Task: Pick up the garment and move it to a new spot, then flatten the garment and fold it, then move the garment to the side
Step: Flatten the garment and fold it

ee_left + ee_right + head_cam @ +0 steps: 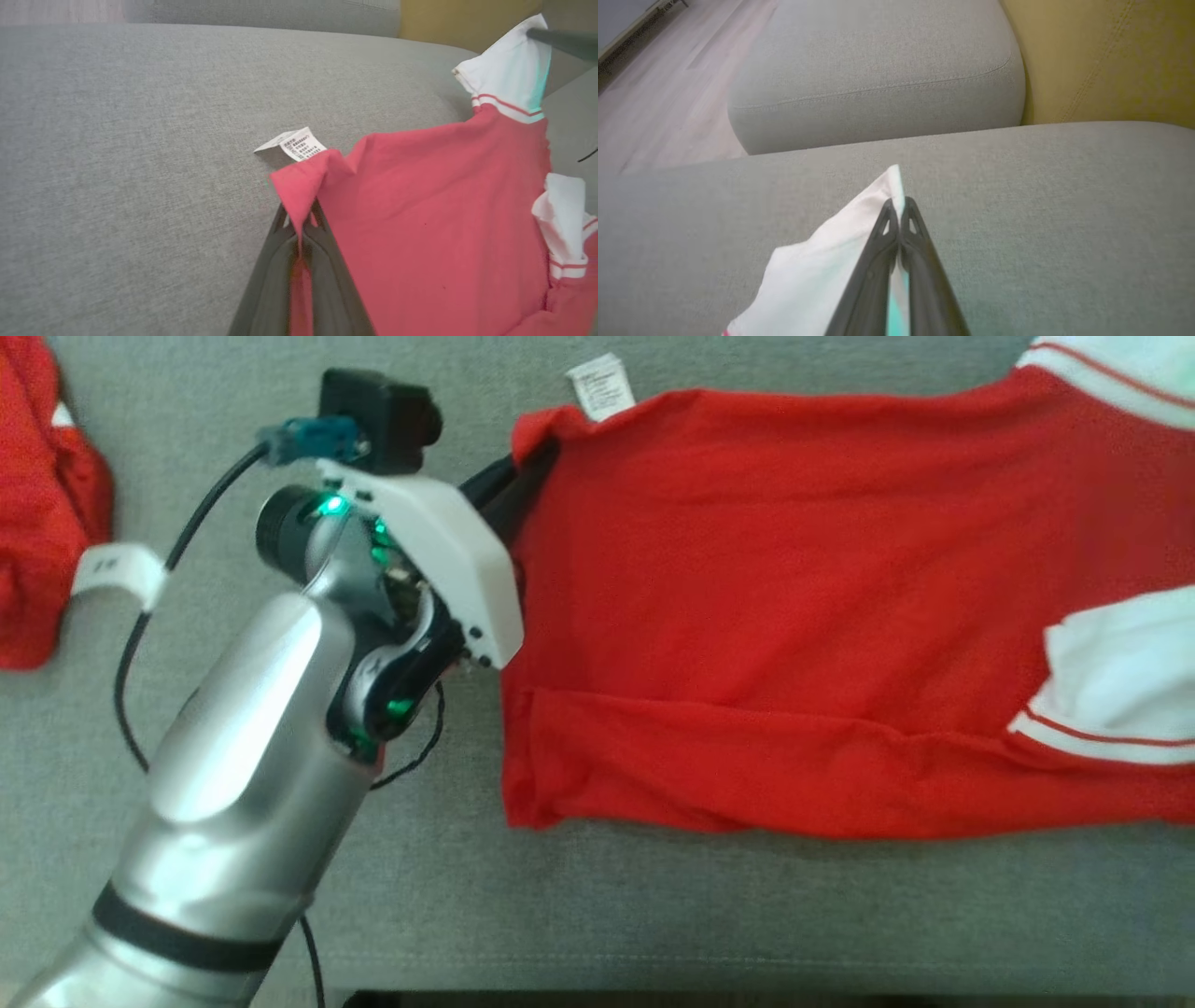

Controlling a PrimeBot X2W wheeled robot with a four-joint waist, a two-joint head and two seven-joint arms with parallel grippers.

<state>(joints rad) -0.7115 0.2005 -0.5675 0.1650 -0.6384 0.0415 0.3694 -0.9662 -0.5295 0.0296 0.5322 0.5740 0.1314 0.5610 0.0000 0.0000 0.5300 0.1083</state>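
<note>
A red garment [803, 616] with white striped trim lies stretched across the grey sofa cushion [597, 915]. My left gripper [523, 476] is shut on its upper left hem corner, beside the white care label [602, 385]. The left wrist view shows the red cloth [420, 224] pinched between my left gripper's [300, 219] dark fingers, with the label [299, 144] just beyond. My right gripper [900, 207] is shut on the garment's white cuff [831, 261], held just above the cushion. That same dark finger [565, 42] holds the white cuff [509, 70] at the left wrist view's top right.
Another red garment [42, 504] lies bunched at the cushion's left edge. A second grey cushion [878, 70], a mustard-yellow sofa back [1106, 60] and wooden floor [668, 93] lie beyond. The cushion's front edge [653, 980] runs along the bottom.
</note>
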